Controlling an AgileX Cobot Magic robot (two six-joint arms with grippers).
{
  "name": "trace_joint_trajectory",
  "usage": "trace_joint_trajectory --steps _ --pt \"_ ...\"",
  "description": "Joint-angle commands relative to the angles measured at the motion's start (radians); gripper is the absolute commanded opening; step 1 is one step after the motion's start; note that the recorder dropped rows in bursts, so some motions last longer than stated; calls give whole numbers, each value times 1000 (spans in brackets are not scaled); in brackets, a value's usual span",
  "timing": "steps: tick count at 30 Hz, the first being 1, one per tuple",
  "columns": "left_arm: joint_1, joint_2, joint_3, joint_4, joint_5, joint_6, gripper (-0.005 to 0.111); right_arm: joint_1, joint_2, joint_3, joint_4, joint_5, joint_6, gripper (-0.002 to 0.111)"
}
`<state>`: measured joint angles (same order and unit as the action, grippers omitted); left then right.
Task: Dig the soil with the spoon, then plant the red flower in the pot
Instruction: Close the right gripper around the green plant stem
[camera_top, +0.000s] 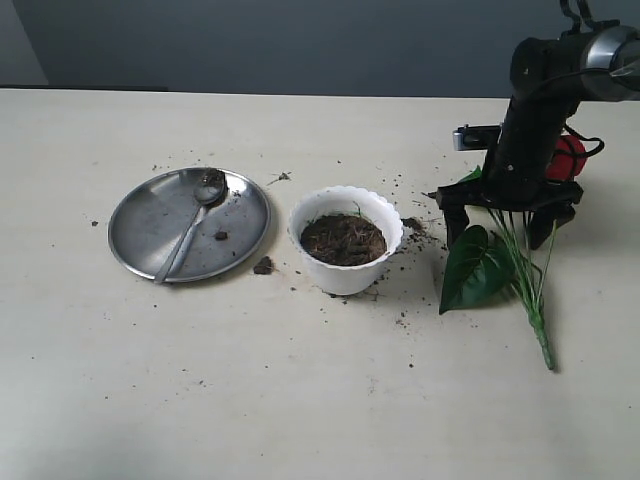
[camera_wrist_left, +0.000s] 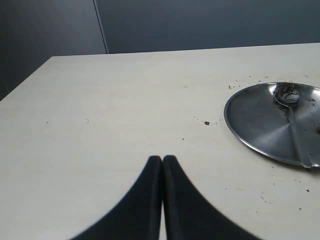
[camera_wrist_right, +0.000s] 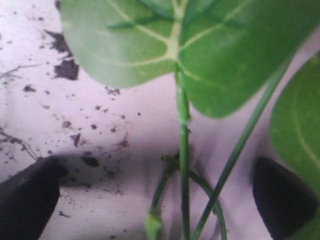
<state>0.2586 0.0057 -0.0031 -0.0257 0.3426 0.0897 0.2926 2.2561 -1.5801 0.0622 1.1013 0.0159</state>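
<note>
right pincer (camera_top: 495, 238) wide over the lying red flower (camera_top: 478, 268), left pincer (camera_wrist_left: 161, 160) shut near the plate (camera_top: 150, 215)

on the pale matte table (camera_top: 300, 400) we see the black right arm (camera_top: 535, 110) reach down from the far right, its pincer pointing at the table and straddling the thin green stems. the flower lies flat to the right of the pot (camera_top: 345, 280), its glossy red bloom partly hidden by the arm and a heart-shaped leaf on the pot's side. only the right wrist view shows the gap between each black finger (camera_wrist_right: 27, 200) and the stems. only the left wrist view shows the left pincer, tips pressed together over bare table beside the round steel plate. the white scalloped plastic pot stands between plate and flower, holding dark fibrous soil (camera_top: 343, 238). the slim metal spoon (camera_top: 190, 235) rests on the plate, its bowl soiled. crumbs (camera_top: 263, 266) dot the table.
</note>
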Motion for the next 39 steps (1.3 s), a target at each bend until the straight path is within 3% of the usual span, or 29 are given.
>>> trace_joint_trajectory --steps 1,16,33,39 --pt "-1 -6 3 2 -5 0 0 -3 31 10 -6 -22 -6 105" --pt "-1 -6 3 2 -5 0 0 -3 31 10 99 -115 -1 105" --pt "-1 -6 3 2 -7 0 0 -3 31 10 87 -116 0 105" --pt "-1 -6 3 2 -7 0 0 -3 31 10 -1 -129 -2 105"
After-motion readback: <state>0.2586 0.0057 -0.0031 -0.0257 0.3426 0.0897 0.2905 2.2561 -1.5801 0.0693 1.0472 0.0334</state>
